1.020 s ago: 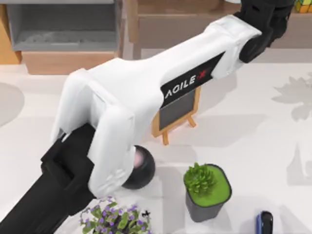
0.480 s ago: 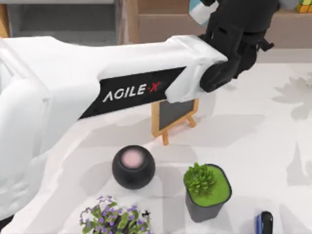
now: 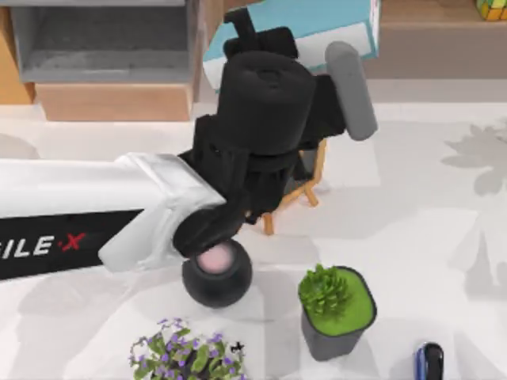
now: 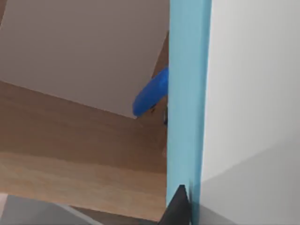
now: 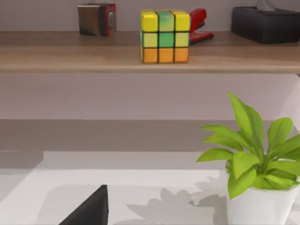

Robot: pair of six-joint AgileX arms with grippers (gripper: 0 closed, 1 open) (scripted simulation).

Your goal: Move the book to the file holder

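Top view: the left arm is reaching in from the left edge across the table (image 3: pixel 412 214), its black wrist sitting over the middle.
Left hand (image 3: pixel 265 47): it is carrying the book, raised above the far part of the table, just right of the file holder.
Left hand's state: it is gripping the book; in the left wrist view a dark fingertip (image 4: pixel 178 206) is pressing against the book's cyan cover.
Book (image 3: pixel 317 24): the cyan cover and white page edges are showing past the wrist, tilted, lying over the wooden shelf (image 3: pixel 428 32) near the back edge and not in the file holder.
Book in the left wrist view: its cyan edge (image 4: pixel 187 93) is running up through the picture, with a blue rounded object (image 4: pixel 150 96) just beyond it.
File holder (image 3: pixel 103 47): it is sitting at the far left of the table, grey walls on a tan base, with the book just to its right.
Chalkboard easel (image 3: pixel 305 190): it is standing partly hidden under the wrist.
Black round speaker (image 3: pixel 218 273): it is resting near the front, just under the arm's white shell.
Green potted plant (image 3: pixel 337 305): it is sitting right of the speaker.
Purple flowers (image 3: pixel 186 352): they are at the front edge.
Right hand: I cannot tell its state; a dark tip (image 5: pixel 91 208) is showing in the right wrist view.
Right wrist view: a colour cube (image 5: pixel 165 36) is sitting on the shelf, and a leafy plant in a white pot (image 5: pixel 255 164) is standing on the table.
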